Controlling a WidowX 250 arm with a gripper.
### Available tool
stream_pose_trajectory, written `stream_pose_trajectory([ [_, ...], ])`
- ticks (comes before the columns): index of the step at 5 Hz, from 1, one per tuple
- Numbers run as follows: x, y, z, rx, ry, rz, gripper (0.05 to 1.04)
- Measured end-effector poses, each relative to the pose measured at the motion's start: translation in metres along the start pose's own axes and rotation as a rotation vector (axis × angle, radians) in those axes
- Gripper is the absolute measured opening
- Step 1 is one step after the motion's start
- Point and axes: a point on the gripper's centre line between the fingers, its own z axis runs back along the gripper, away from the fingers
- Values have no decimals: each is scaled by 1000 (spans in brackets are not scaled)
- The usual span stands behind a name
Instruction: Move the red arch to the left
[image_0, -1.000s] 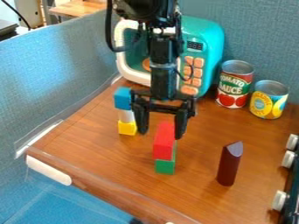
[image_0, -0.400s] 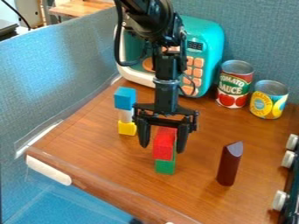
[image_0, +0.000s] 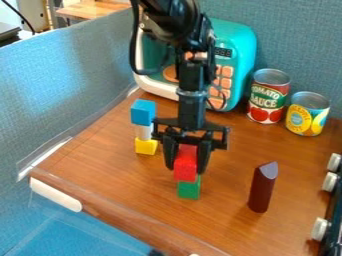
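Fingers of the gripper have drawn inward since the earlier frame, from standing wide astride the red block to a narrow set against its two sides. Gripper state: judged closed on the block, one finger to each side, presumably to secure it for lifting. The block sits atop the green block, which evidently serves as its stand; no lift is apparent. Beside it, away from the grip, a blue block tops a white post and a yellow block. Condition of the red block: plain bright red, smooth, flat-faced, upright and square-edged as seen. Its arch cutout cannot be confirmed from this side.
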Motion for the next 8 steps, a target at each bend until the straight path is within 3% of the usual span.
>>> stream_pose_trajectory([
  [1,-5,14,27,-59,-98,74,607],
  [2,-11,27,39,-127,-156,154,607],
  [3,-12,43,35,-141,-151,295,607],
  [4,-11,50,8,-120,-54,498,607],
  [5,-5,52,0,-51,-56,747,607],
  [6,-3,47,-11,-62,-6,982,606],
  [8,0,63,-18,-218,18,1216,607],
])
